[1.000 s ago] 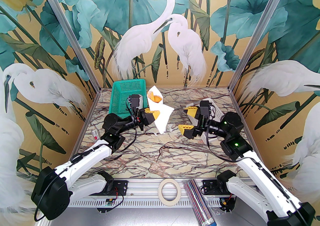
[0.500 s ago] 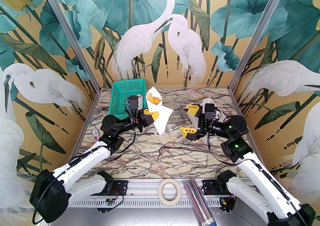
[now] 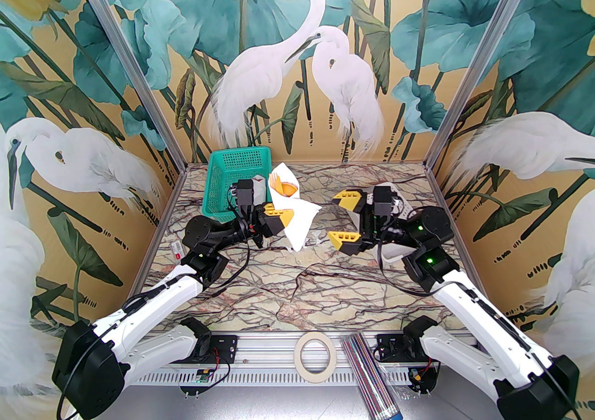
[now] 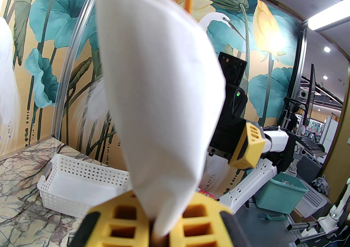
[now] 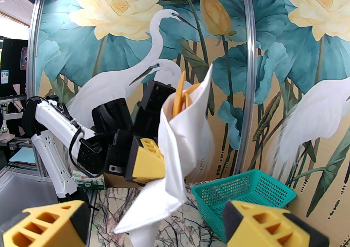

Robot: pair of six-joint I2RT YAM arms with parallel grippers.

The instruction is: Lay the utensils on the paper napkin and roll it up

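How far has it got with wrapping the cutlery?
Done: the orange utensils sit inside the paper napkin, wrapped in a loose cone. In hand: the left gripper pinches that bundle upright. Left: tightening the loose, flaring wrap; the open right gripper hovers alongside.

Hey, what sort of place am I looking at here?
Likely a robotics lab test cell: robot arms bolted to a marble-patterned table, printed heron panels on aluminium posts, ceiling lights beyond.

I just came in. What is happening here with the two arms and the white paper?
The left gripper, jaws shut, holds the paper napkin upright, loosely wrapped around the utensils, whose orange tips stick out at the top. The right gripper hovers beside it with jaws open, holding nothing. The wrap looks loose, not a tight roll.
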